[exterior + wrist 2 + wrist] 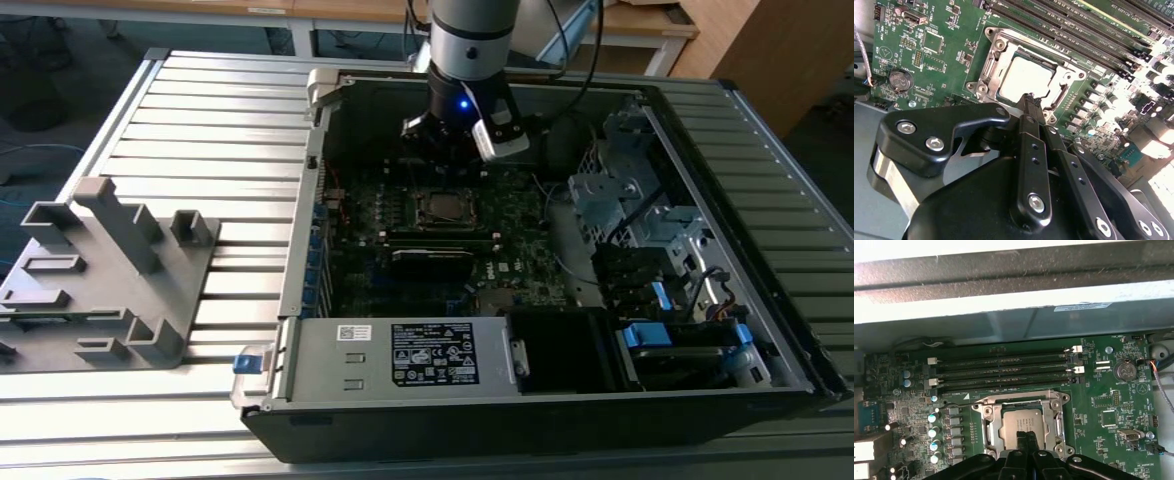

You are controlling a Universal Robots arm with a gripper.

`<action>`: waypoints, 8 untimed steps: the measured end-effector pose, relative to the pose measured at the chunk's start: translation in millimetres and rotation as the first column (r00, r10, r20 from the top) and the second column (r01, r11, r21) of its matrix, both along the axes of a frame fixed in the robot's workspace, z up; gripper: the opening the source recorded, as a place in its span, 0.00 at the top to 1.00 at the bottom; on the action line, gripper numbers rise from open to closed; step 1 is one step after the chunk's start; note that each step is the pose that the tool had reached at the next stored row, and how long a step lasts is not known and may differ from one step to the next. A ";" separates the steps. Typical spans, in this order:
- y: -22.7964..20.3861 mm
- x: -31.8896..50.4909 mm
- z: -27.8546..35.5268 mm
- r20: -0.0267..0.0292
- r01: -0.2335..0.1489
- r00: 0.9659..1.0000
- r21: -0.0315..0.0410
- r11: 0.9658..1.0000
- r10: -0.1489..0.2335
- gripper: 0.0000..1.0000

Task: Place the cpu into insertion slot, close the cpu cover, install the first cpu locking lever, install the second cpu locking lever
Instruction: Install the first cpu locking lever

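Cpu, a small flat grey-metal square [1021,422], sits in the silvery-rimmed square insertion slot [979,412] just ahead of my black gripper's [1027,436] jaws; these are pinched together, empty; the thin silvery cpu cover [1021,401] looks down; I judge this the lever stage, which calls for exact tip placement.

Claw [451,160] over mobo [523,268], nr insertion slot [442,207], in PC case [694,160].
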State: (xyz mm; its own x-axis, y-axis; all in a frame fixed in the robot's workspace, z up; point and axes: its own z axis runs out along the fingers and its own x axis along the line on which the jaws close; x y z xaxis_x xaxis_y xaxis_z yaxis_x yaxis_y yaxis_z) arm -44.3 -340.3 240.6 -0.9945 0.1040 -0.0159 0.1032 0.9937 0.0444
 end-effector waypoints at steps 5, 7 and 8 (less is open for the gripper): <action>0.0 -3.6 0.1 0.000 0.000 1.000 0.000 1.000 0.000 0.89; 0.0 -6.6 0.2 0.000 0.000 1.000 0.000 1.000 0.000 0.89; 0.0 -6.6 0.3 0.000 0.000 1.000 0.000 1.000 0.000 0.89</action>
